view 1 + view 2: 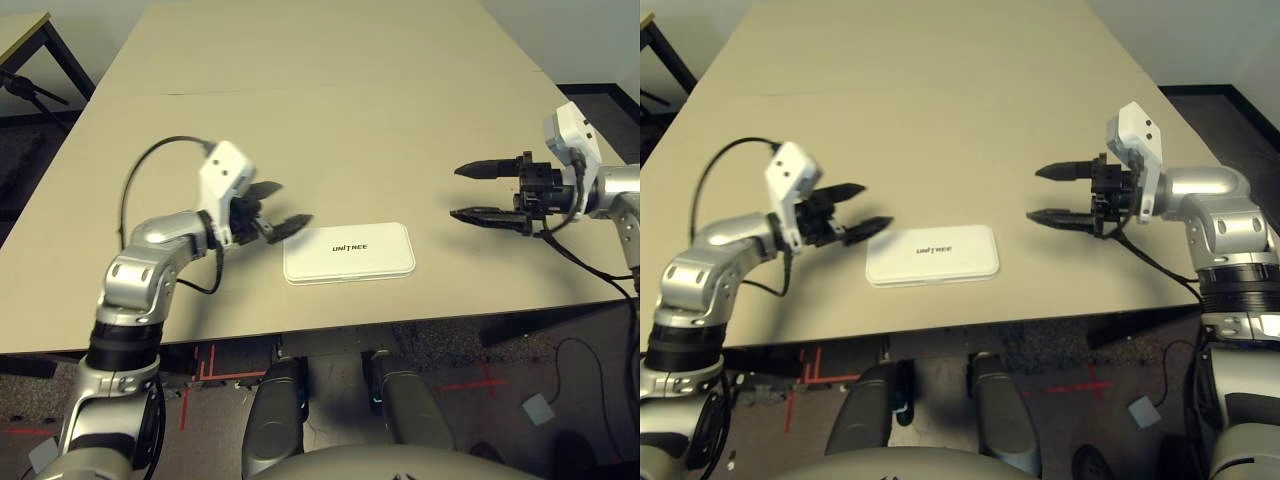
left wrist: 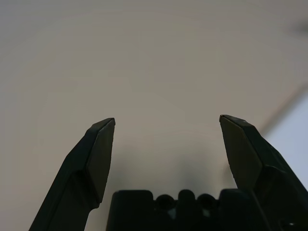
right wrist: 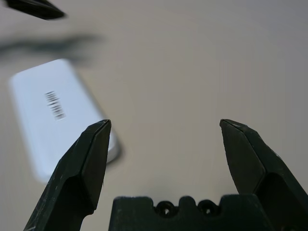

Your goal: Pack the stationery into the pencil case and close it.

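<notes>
Flat white rectangular plastic pencil case (image 1: pixel 349 252) lies lid-down-shut on the beige tabletop (image 1: pixel 320 110) nr front edge, long axis left-right, lettering facing robot. Left pincer (image 1: pixel 280 212) released, empty, just beside case's left end. Right pincer (image 1: pixel 478 192) released, empty, well apart. Judgement: no loose stationery seen; packing appears complete.

The pencil case (image 1: pixel 349 252) is a flat white rectangular box with rounded corners. It lies closed, its black-lettered lid facing up, near the table's front edge
</notes>
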Controlling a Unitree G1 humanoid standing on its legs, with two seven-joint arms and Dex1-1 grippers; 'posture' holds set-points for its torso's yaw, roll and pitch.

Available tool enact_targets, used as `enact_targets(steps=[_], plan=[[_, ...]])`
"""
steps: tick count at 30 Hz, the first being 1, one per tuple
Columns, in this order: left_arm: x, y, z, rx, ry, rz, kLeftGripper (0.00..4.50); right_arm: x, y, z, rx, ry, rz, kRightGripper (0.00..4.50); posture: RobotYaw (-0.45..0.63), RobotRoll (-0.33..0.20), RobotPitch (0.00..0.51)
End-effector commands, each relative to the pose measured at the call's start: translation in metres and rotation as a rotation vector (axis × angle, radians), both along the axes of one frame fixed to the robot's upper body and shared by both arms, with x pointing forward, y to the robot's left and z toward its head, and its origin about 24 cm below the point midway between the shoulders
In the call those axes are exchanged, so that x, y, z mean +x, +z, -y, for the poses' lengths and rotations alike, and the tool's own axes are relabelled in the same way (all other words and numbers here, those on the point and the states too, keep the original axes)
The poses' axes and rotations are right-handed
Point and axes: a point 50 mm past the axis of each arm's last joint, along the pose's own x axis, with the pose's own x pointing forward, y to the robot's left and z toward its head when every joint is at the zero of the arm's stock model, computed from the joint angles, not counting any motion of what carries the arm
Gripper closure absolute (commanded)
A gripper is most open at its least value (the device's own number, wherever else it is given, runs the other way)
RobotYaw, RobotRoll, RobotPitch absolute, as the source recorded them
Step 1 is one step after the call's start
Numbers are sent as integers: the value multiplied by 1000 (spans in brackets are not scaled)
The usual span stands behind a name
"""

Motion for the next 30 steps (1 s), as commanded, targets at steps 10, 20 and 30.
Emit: enact_targets(steps=[10,20,30], plan=[[-12,-18,-52,-80,544,195,29,28,-37,34,189,-700,108,0,-3,0,159],[-9,-32,-60,-85,720,226,29,34,-52,45,275,-950,158,0,-15,0,141],[-10,-32,-60,-69,824,271,29,35,-53,51,283,-994,161,0,-20,0,144]])
